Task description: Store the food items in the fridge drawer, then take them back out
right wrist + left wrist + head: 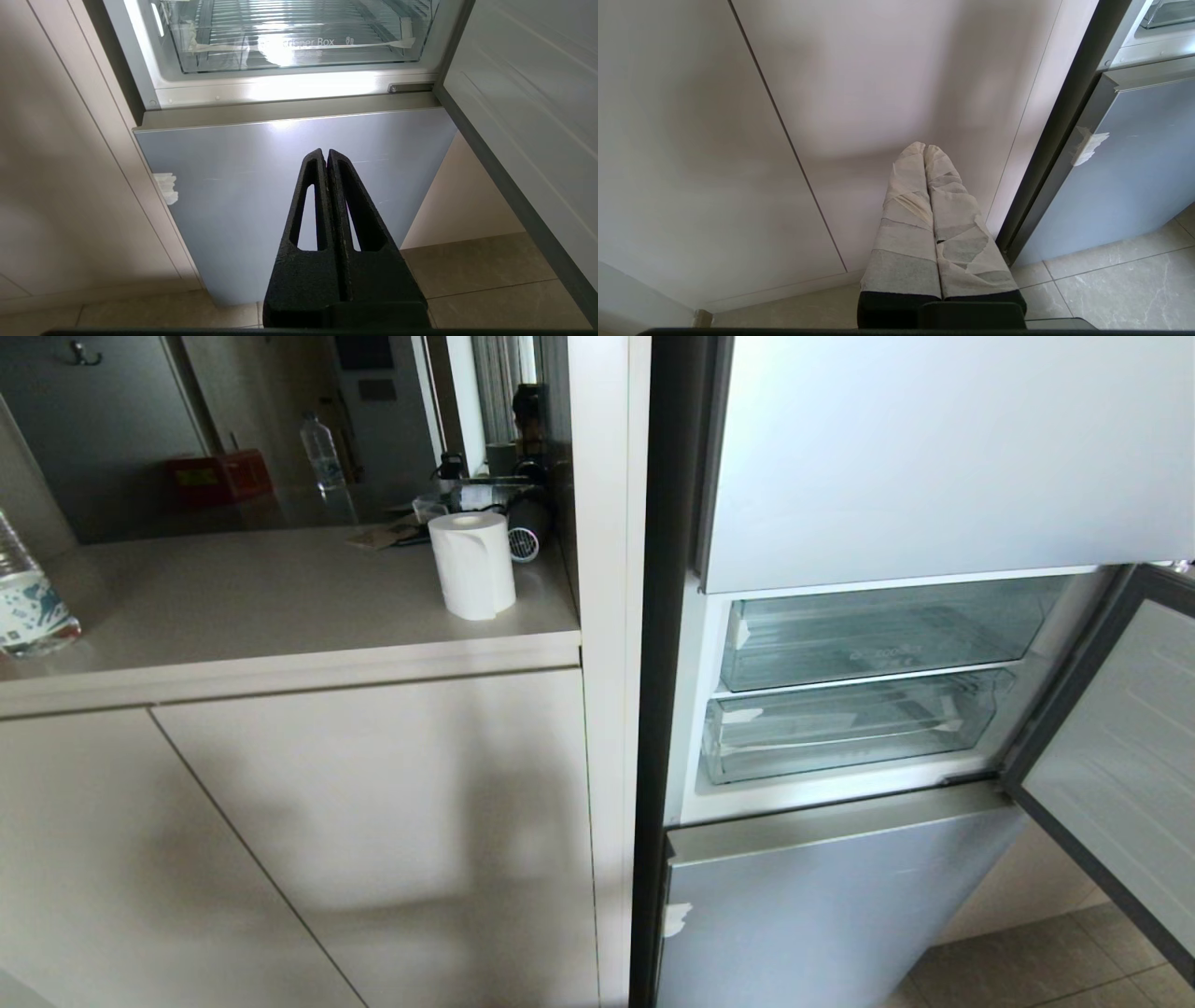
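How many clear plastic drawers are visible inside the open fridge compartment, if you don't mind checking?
2. The upper drawer sits just under the closed top door; the fridge drawer is directly below it. Both are pushed in. Others may be hidden behind closed doors.

We see our body only through the two wrist cameras. Our left pincer [924, 148] has two long tapering fingers [906, 224] wrapped in overlapping strips of pale, off-white tape, wrinkled and torn in places, with greyish patches showing through. Below the wrapping their bases are black, set in a black housing with a flat dark edge beneath. Our right pincer [325, 153] is bare: matte black with a rough, grainy surface, each finger [359, 219] a narrow wedge pierced by a long triangular slot, widening into a solid black block.
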